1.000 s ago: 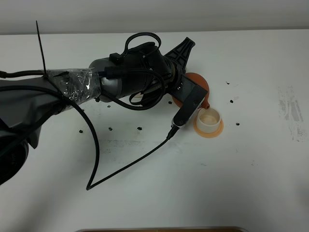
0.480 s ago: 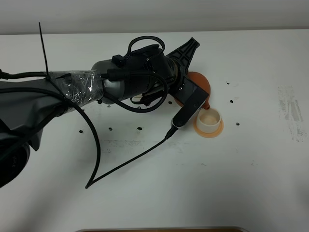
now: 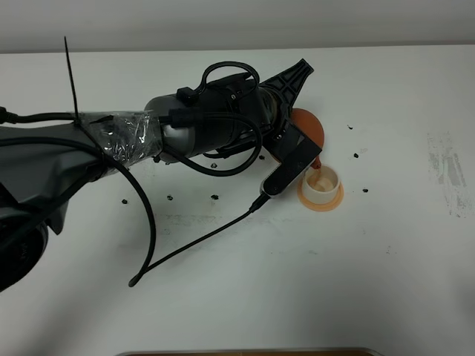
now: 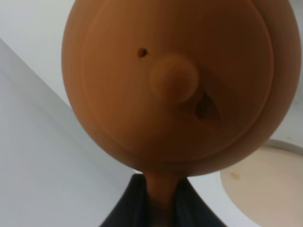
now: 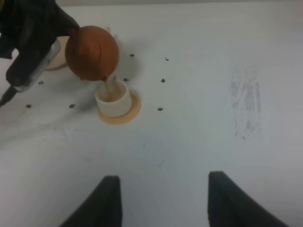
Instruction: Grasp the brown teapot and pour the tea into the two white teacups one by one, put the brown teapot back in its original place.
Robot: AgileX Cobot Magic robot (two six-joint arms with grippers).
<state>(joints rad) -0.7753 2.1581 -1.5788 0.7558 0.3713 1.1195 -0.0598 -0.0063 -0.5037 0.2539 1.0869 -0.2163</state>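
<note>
White speckled counter [image 3: 223, 297] | left pincer [image 4: 158, 208] clamped on brown teapot [image 3: 308, 127] by its handle, pot tipped, spout over teacup [image 3: 323, 182] on orange coaster [image 3: 320, 200] | judged best: steady tilt, spout centred inside rim, level off before brim | right pincer [image 5: 163, 198] wide apart, empty

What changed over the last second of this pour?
The left tool, holding the round reddish-brown clay teapot by its handle, edged up and to the right in the high view and tipped the pot further. A reddish stream now appears to run from the spout into the small cream-white cup. The cup and its round orange coaster stayed put, and the grip is unchanged.
</note>
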